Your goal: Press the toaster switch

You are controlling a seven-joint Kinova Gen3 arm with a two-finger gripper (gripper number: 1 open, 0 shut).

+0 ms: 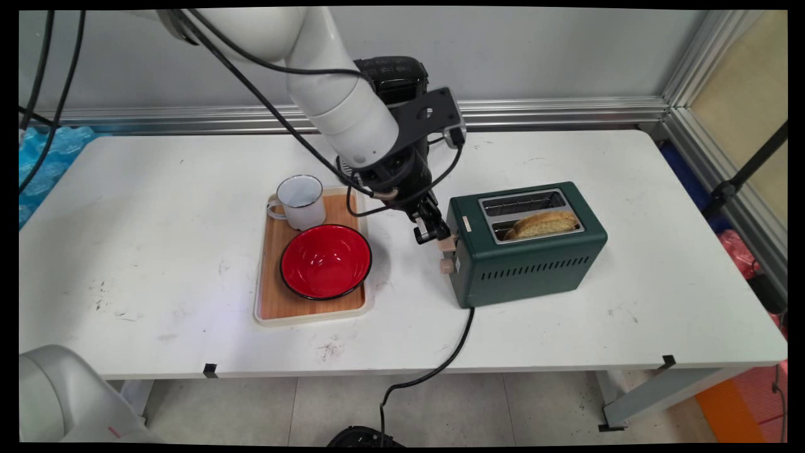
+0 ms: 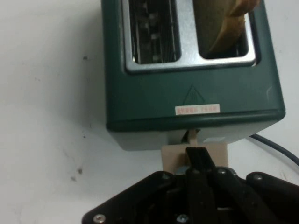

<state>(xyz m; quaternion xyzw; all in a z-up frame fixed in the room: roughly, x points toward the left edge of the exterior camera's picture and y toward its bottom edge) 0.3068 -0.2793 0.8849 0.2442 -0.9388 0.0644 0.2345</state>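
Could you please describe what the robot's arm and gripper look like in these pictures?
The arm is glossy white, built of rounded tubular links. Thin black cables hang loosely along it. At the wrist sits a flat black plate with a small camera block, then a round black housing. The gripper is black, with a screwed linkage and narrow fingers.

A white arm (image 1: 339, 100) of thick rounded tube links ends in a black wrist with a flat black plate (image 1: 427, 116) pierced by a hole. Thin black cables (image 1: 251, 88) trail along the links. The black gripper (image 1: 433, 234) has a jointed linkage with small silver screws (image 2: 98, 218).
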